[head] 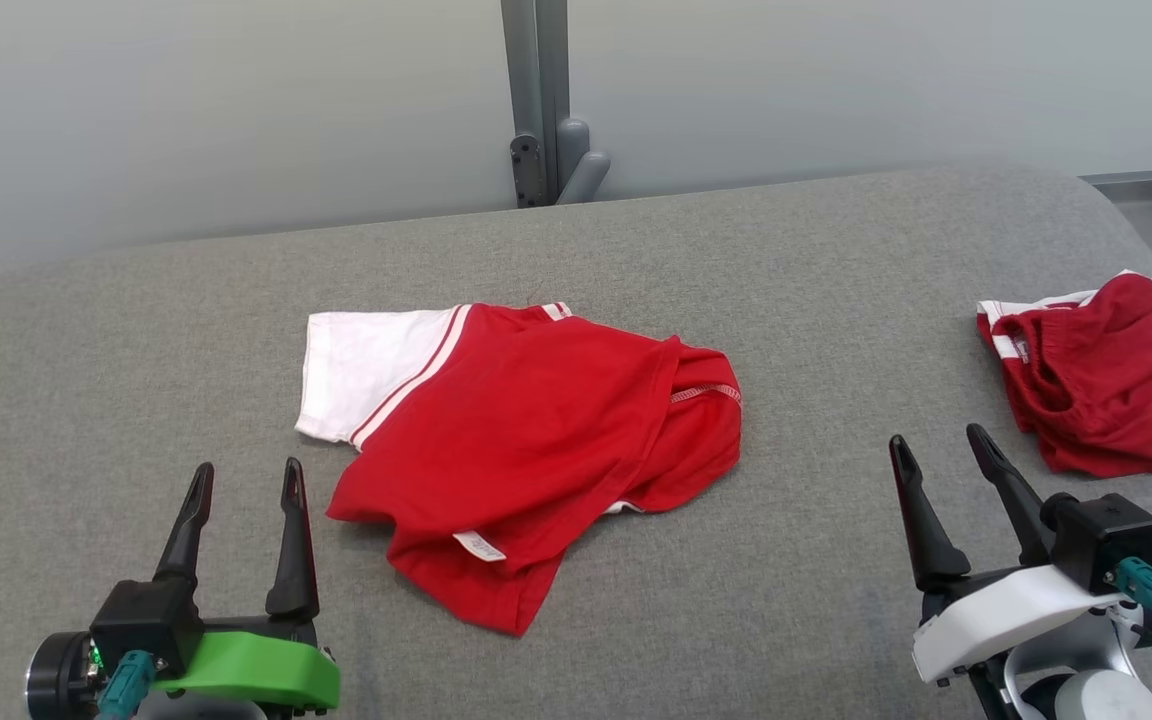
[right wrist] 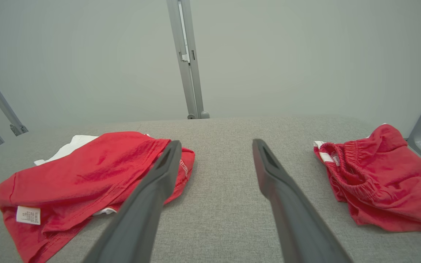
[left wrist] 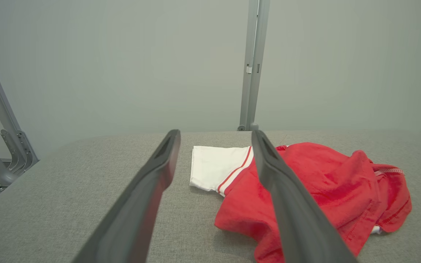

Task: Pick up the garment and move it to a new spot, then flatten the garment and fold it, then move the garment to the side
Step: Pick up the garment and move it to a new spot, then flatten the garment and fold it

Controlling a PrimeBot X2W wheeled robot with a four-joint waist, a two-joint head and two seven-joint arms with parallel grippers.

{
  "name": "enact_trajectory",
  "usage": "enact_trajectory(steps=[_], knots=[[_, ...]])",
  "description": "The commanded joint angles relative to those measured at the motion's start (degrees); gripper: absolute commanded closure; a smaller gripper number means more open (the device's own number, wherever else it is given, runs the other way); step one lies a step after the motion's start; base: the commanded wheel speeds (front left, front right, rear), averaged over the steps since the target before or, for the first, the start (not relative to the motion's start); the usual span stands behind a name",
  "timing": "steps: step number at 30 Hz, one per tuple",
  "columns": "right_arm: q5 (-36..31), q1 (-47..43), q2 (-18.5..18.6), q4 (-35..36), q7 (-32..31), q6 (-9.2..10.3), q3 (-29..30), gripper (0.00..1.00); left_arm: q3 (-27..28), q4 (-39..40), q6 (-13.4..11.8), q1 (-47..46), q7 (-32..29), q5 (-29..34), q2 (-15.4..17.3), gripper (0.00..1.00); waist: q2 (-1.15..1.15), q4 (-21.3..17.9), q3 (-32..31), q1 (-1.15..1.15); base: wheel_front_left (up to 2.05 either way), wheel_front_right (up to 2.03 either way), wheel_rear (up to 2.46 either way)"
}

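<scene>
The left pincer (head: 248, 466) sits at the lower left of the head view with its two dark fingers apart and nothing between them. Its body carries a green housing (head: 246, 668). In the left wrist view the left pincer (left wrist: 215, 133) shows the same gap, and both fingertips are above the desk (head: 816, 300), clear of the cloth.

The right pincer (head: 937, 436) sits at the lower right of the head view, fingers apart and empty, with a white housing (head: 1006, 612). In the right wrist view the right pincer (right wrist: 216, 141) points at bare grey surface between the two cloth items.

The garment (head: 526, 420) is a red shirt lying crumpled at the centre of the grey fabric-covered desk.
- A white sleeve (head: 366, 370) with red and white stripes at its seam lies flat on the side towards the robot's left.
- The red body is bunched and folded over itself, with a stitched hem (head: 706, 392) exposed on the side towards the robot's right.
- A white label (head: 479, 546) shows at the near edge.

The garment (left wrist: 323, 175) lies ahead and to the right of the left fingers, and the garment (right wrist: 86, 171) lies left of the right fingers. Neither pincer touches it.

A pair of red shorts (head: 1106, 380) with an elastic waistband lies crumpled near the desk's right edge, well apart from the shirt. The red shorts (right wrist: 378, 175) lie right of the right fingers.

A grey post (head: 536, 100) stands behind the desk against a pale wall (head: 186, 120).
</scene>
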State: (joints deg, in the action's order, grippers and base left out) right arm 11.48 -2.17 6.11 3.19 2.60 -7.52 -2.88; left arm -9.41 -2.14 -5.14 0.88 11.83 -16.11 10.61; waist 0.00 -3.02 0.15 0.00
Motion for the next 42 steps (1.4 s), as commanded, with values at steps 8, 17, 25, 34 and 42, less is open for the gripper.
enact_trajectory(steps=[8,17,25,34,42], knots=[[0.3,-0.7,-0.3,0.5,-0.1,0.06,0.2,0.0,-0.4,0.3,-0.4,0.5,-0.3,-0.5,0.6,0.0,0.0,0.2,0.1,0.0,0.0,0.0,0.0],[0.5,-0.7,-0.5,0.6,-0.2,0.06,0.2,0.0,-1.0,0.9,-0.9,0.5,-0.7,-0.5,0.7,0.0,0.0,0.4,0.0,0.0,0.0,0.0,0.0],[0.3,0.4,-0.5,1.1,0.0,0.06,0.5,0.0,-4.8,0.7,0.8,-2.0,-2.7,0.7,-0.1,0.0,0.0,0.7,1.8,0.0,0.0,0.0,0.0],[0.5,2.9,-0.6,1.0,0.7,0.06,-0.5,0.0,-12.5,-4.6,5.0,-4.6,-6.7,-0.2,-3.4,0.0,0.0,-1.3,7.4,0.0,0.0,0.0,0.0],[0.2,4.4,-0.7,0.3,1.7,0.06,0.0,0.0,-14.4,-13.0,7.0,-7.0,-9.1,-1.2,-4.0,0.0,0.0,-3.2,11.2,0.0,0.0,0.0,0.0]])
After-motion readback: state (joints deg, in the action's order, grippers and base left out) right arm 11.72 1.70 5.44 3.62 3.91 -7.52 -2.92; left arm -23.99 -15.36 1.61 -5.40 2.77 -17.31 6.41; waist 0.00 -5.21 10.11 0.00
